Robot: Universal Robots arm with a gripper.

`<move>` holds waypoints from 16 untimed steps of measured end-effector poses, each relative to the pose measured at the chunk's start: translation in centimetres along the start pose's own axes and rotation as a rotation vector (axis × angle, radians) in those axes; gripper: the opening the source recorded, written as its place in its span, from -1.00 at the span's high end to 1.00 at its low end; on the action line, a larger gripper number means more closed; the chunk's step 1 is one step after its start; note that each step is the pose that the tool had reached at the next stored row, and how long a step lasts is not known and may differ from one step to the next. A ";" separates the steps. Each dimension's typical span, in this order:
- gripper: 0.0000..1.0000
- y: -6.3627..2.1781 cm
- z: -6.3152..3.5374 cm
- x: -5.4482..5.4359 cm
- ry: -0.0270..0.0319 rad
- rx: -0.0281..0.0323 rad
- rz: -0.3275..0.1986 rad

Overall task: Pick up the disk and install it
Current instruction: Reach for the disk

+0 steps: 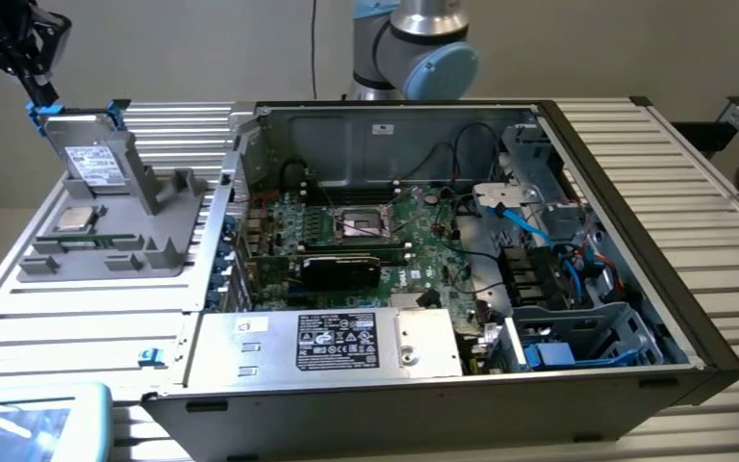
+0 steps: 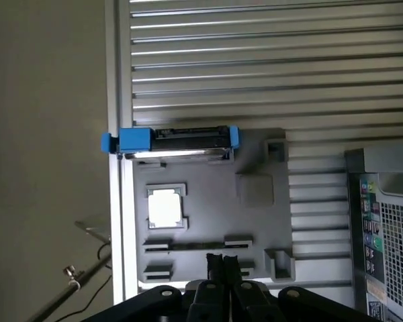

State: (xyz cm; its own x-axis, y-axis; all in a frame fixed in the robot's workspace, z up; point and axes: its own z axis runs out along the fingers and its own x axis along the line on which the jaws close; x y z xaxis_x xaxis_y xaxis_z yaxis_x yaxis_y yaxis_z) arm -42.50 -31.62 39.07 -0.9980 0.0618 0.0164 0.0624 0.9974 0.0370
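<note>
1 step is in hand, the pick-up, and it is not yet done. The disk [image 1: 91, 159] stands upright in the grey holder [image 1: 113, 245] on the desk [image 1: 74, 318], at the exterior view's left of the open computer case [image 1: 344, 125]. The claw [image 2: 223, 267] is fully closed and holds nothing. I judge it must open and descend over the blue frame. The arm hangs above the holder, pointing down.
</note>
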 end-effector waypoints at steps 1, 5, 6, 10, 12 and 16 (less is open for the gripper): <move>0.79 0.16 0.04 0.1 0.0010 -0.0003 0.000; 0.79 1.31 0.13 0.2 0.0012 -0.0004 0.000; 0.79 1.76 0.16 0.2 0.0011 -0.0004 0.000; 0.79 3.49 0.30 0.7 0.0010 -0.0004 0.000; 0.79 4.14 0.38 1.2 0.0011 -0.0003 0.000; 0.79 5.04 0.53 2.6 0.0011 -0.0003 0.000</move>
State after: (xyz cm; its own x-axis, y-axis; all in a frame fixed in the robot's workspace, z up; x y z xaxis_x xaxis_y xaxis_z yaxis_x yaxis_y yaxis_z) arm -44.79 -26.41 38.77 -0.9979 0.0618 0.0175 0.0624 0.9973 0.0374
